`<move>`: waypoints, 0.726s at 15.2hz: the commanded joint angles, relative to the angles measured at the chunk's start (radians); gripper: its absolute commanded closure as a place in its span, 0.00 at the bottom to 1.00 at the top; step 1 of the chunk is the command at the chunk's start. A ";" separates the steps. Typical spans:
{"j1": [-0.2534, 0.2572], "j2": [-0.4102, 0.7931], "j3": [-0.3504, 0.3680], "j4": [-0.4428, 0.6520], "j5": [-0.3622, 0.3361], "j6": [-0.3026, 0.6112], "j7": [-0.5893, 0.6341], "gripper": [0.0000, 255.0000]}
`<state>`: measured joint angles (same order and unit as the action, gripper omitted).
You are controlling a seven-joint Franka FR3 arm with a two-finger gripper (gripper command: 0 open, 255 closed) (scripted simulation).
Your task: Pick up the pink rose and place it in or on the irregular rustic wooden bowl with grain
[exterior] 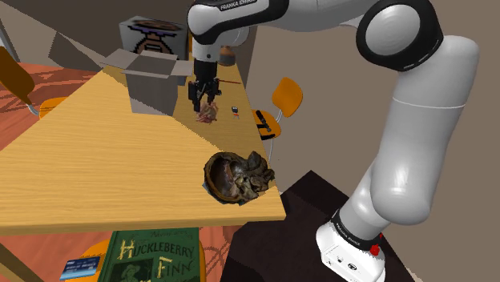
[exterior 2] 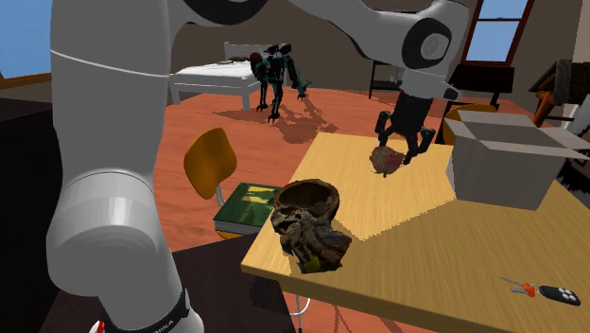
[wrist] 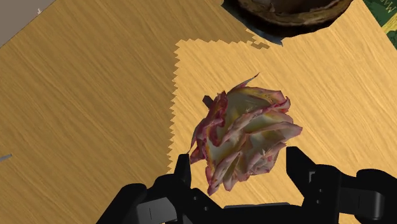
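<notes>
Gripper (wrist: 240, 167) is open just above the pink rose (wrist: 245, 137) on the table (exterior: 96, 160) | risk: bloom slipping free while travelling to the wooden bowl (exterior: 236, 176)

Desk (exterior: 96, 160): pale wood top with visible grain. A brighter patch (exterior 2: 416, 194) with a jagged edge lies across it. Floor (exterior 2: 331, 104): reddish-brown. One orange chair (exterior: 287, 94) stands just beside the desk's edge, and a second orange chair (exterior: 12, 76) sits at the shoulder view's left. Walls (exterior: 268, 44): grey-brown, plain. In the second exterior view a white bed (exterior 2: 208, 76) stands far back on the floor. A window (exterior 2: 492, 33) in a dark frame shows blue sky.
</notes>
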<state>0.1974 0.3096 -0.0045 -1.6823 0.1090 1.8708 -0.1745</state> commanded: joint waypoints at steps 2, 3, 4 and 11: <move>0.001 -0.011 0.000 0.025 -0.001 -0.036 0.005 1.00; 0.000 -0.014 0.000 0.035 -0.002 -0.048 0.006 1.00; 0.000 -0.015 0.000 0.039 -0.002 -0.054 0.007 1.00; 0.019 -0.298 0.012 -0.323 0.003 0.027 0.027 1.00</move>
<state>0.2126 0.0522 0.0051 -1.9487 0.1110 1.8817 -0.1522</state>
